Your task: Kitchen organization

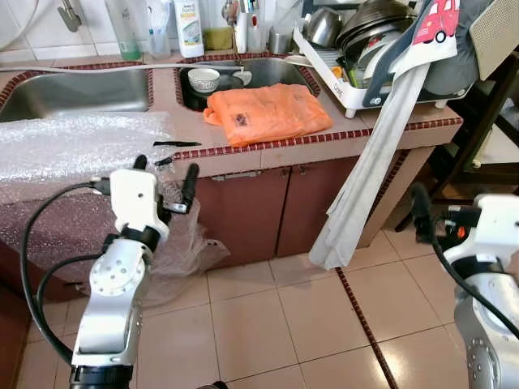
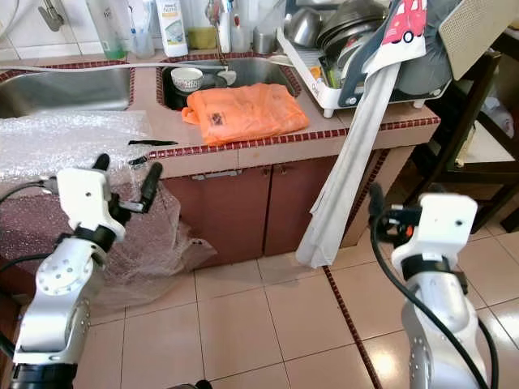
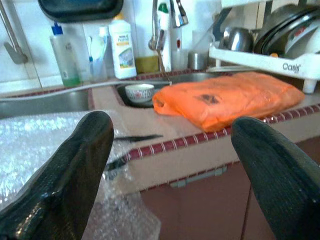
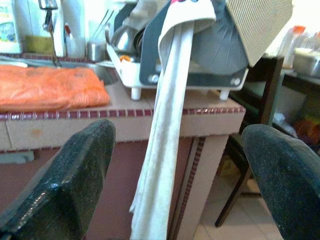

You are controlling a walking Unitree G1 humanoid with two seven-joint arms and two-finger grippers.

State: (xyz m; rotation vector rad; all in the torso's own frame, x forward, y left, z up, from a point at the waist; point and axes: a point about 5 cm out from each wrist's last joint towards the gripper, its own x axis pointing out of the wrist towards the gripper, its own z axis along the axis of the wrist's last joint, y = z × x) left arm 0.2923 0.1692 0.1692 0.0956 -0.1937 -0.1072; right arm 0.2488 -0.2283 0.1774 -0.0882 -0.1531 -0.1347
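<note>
An orange plastic bag [image 1: 268, 113] lies on the tiled counter [image 1: 405, 128] in front of the right sink basin, which holds a small bowl [image 1: 203, 79]. Bubble wrap [image 1: 77, 146] covers the counter's left part and hangs over its edge. A thin black strip [image 1: 177, 143] lies beside the wrap. My left gripper [image 1: 166, 174] is open and raised in front of the counter edge, short of the wrap. My right gripper [image 4: 180, 170] is open too, raised before the cabinet's right corner and pointing at a hanging white towel [image 4: 167, 100].
A white dish rack [image 1: 357, 93] loaded with pans stands at the counter's right end, with the long towel [image 1: 369, 178] draped from it almost to the floor. Bottles [image 1: 188, 28] line the back wall. A dark chair [image 1: 478, 121] stands to the right. Tiled floor [image 1: 268, 324] lies open below.
</note>
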